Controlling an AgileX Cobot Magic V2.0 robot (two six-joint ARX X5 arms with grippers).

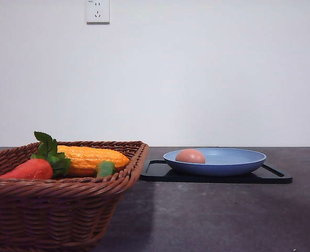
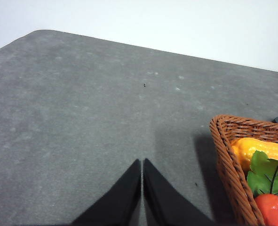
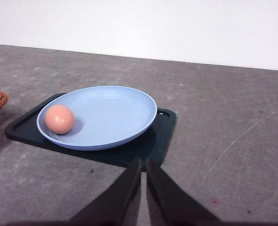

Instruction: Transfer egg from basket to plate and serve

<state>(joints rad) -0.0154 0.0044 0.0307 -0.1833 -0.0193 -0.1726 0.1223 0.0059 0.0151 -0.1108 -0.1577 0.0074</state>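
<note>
Nearest in the front view, the large rectangular woven brown wicker basket [image 1: 60, 210] is seen at about eight o'clock, with a red-orange carrot-like vegetable with green leaves [image 1: 31, 168] and a bumpy orange gourd-like piece [image 1: 92, 157] lying inside. Farther off, toward four o'clock, the wide round matte blue plate [image 1: 223, 163] rests on a flat black rectangular tray [image 1: 273, 176], and the small smooth pinkish-tan egg [image 1: 190, 156] lies in the plate, close against its rim on the basket side.

The egg is judged to be the main risk: so near the shallow rim, it could be rolled out if the plate or tray is tilted or jolted while being served.

The grippers are given by the wrist views. The left gripper [image 2: 142, 165] is seen pressed together, holding nothing, above bare grey table just beside the basket's corner. The right gripper [image 3: 143, 165] is likewise closed and empty, near the tray's edge, with the egg at about ten o'clock on the plate.
</note>
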